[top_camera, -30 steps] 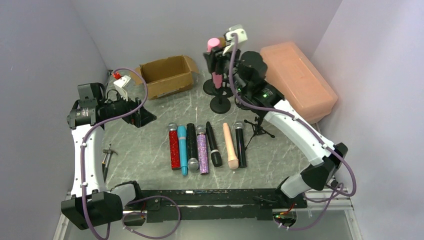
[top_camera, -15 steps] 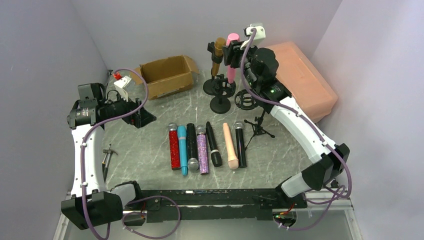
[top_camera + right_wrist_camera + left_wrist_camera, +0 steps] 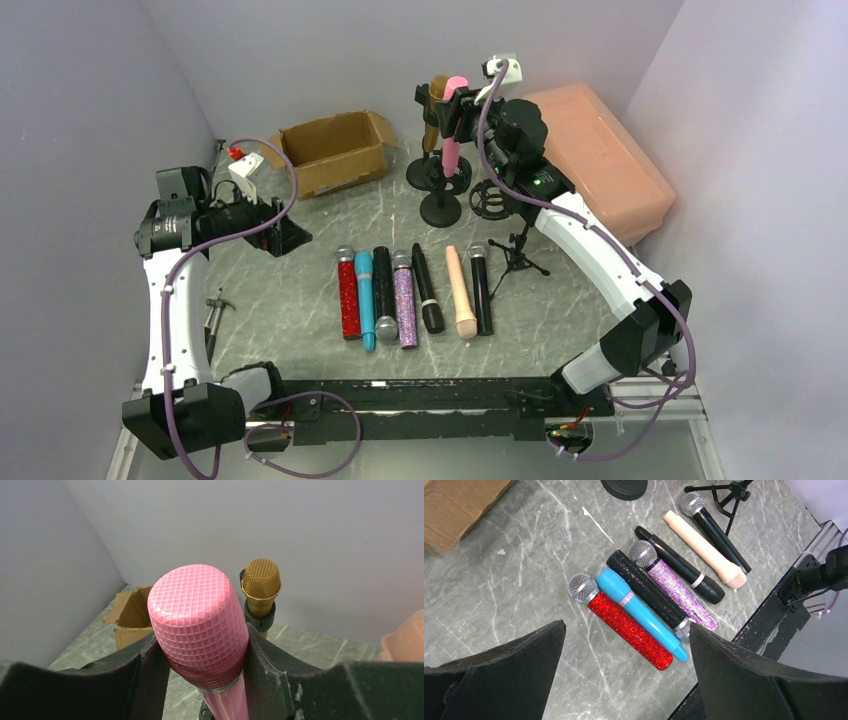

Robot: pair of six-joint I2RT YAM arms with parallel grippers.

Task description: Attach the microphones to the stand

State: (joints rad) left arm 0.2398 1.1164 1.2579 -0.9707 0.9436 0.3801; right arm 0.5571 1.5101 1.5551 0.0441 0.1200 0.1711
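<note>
Broadly, a grey marbled counter [image 3: 290, 290] carries everything. At its far right corner sits a long salmon plastic bin [image 3: 600, 160], and toward the far left an open brown cardboard box [image 3: 335, 150].

The right claw [image 3: 457, 103] is raised at the far middle, pinching a pink microphone with a grid-textured head [image 3: 200, 615] just below that head. The microphone hangs upright, head up, over the black round-based stands [image 3: 441, 210]; whether its lower end touches a stand clip I cannot tell. The left claw [image 3: 283, 232] hovers over the left side of the counter, jaws spread wide, holding nothing.

A small black tripod stand [image 3: 520, 255] stands just right of the row of microphones. Beside the pink one, a gold microphone with a mesh head [image 3: 261, 580] stands upright in a black clip.

Mid-counter, seven lie side by side: a red glitter microphone [image 3: 624, 625], a blue microphone [image 3: 639, 612], a black glitter microphone [image 3: 644, 587], a purple glitter microphone [image 3: 679, 595], a plain black microphone [image 3: 679, 565], a peach microphone [image 3: 701, 547], and a black microphone with a silver mesh head [image 3: 716, 532].
</note>
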